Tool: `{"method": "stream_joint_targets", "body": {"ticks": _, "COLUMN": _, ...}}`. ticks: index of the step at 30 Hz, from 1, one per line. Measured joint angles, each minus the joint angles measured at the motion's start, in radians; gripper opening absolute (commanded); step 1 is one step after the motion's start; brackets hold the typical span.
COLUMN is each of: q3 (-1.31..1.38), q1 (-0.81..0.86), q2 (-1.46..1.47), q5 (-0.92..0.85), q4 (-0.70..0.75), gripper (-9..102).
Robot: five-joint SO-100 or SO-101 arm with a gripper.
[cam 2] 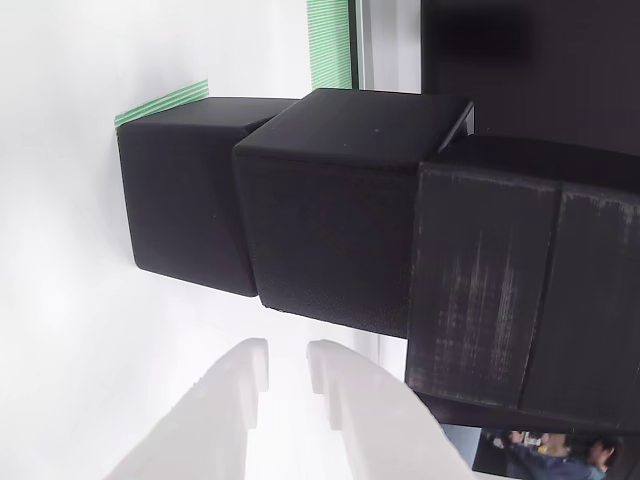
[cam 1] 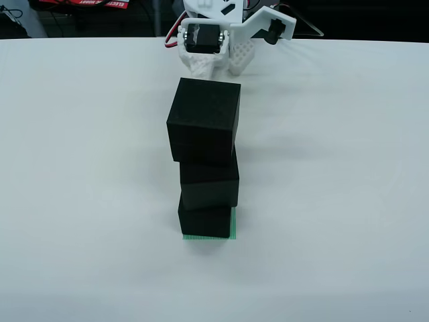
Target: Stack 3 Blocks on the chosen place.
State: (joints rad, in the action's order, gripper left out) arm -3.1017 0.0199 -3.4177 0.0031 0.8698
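White counter point(cam 1: 80, 168) carries three black blocks point(cam 1: 204, 121) stacked slightly askew on the green striped square point(cam 1: 234, 225), seen from above. White fingers point(cam 2: 288, 375), a narrow gap between them, hold nothing, near the stack; open counter surrounds it.

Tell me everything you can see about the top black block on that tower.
The top block is a matte black cube with slightly rounded edges, plastic or foam by its look. It sits on the middle block, twisted slightly and overhanging it toward the left in the view from above. Nothing else touches it; the white gripper is behind the tower, apart from it.
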Motion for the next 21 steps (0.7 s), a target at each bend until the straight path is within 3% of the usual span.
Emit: {"method": "stream_joint_targets", "body": {"ticks": 21, "q3": 0.000, "q1": -0.025, "q2": 0.000, "q5": 0.000, "q4": 0.000, "gripper": 0}}
